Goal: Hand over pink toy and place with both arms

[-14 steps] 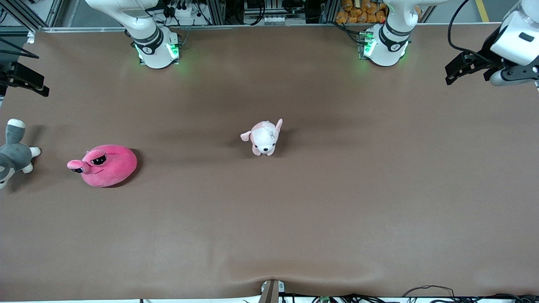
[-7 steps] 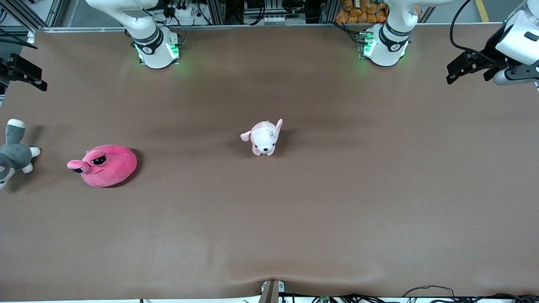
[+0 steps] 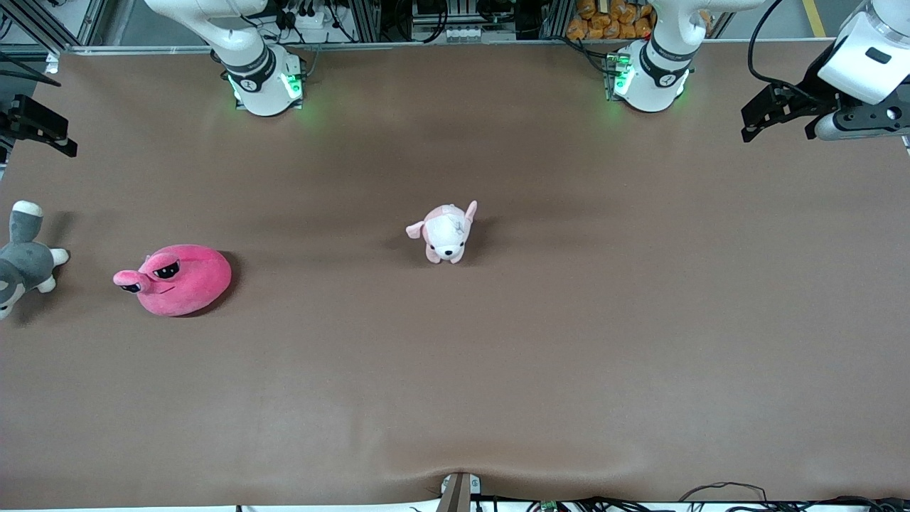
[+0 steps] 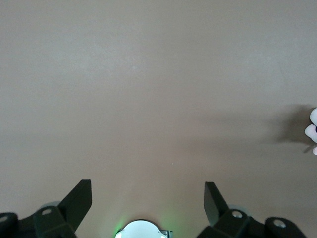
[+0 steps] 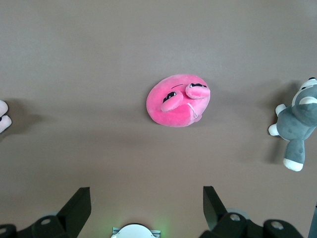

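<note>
The pink toy (image 3: 174, 279) lies on the brown surface (image 3: 569, 320) between a grey plush (image 3: 25, 257) and a pale puppy plush (image 3: 446, 232), both grippers raised at the ends.

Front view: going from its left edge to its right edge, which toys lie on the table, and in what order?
Grey-and-white plush animal → pink toy → pale pink-and-white puppy plush, alone near the table's middle. All three rest on the brown table, apart from each other.
</note>
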Controlling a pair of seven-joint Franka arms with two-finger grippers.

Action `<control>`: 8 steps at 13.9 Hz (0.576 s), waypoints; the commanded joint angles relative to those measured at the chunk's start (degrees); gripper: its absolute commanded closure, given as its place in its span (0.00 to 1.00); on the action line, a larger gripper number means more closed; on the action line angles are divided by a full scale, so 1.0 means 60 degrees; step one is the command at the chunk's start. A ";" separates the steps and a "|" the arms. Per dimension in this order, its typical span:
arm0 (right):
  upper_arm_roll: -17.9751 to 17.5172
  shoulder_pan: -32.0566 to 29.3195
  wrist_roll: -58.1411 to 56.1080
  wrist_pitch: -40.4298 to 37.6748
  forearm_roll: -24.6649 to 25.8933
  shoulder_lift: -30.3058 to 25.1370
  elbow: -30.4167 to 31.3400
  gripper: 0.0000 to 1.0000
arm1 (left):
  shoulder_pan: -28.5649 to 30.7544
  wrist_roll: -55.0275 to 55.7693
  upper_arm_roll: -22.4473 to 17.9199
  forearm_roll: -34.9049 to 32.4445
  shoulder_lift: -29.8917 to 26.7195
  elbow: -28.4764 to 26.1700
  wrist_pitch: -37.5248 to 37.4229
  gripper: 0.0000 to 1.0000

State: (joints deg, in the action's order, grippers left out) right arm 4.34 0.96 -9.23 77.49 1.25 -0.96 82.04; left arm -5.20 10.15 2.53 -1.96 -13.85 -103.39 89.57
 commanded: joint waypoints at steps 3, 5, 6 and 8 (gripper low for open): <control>-0.0065 -0.0131 -0.0132 0.0078 -0.0106 -0.0235 0.0242 0.00 | 0.0017 -0.0285 -0.0027 0.0034 0.0606 0.0794 -0.0059 0.00; -0.0065 -0.0131 -0.0132 0.0078 -0.0106 -0.0221 0.0242 0.00 | -0.0012 -0.0285 -0.0027 0.0020 0.0740 0.0913 -0.0103 0.00; -0.0065 -0.0131 -0.0132 0.0064 -0.0120 -0.0235 0.0242 0.00 | -0.0012 -0.0270 -0.0027 0.0019 0.0740 0.0899 -0.0147 0.00; -0.0065 -0.0131 -0.0132 0.0049 -0.0120 -0.0221 0.0242 0.00 | -0.0012 -0.0256 -0.0012 -0.0010 0.0740 0.0928 -0.0308 0.00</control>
State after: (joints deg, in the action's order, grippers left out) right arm 4.35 0.96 -9.24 77.49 1.22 -0.96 82.15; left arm -5.20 9.80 2.49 -1.96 -10.03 -99.70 89.44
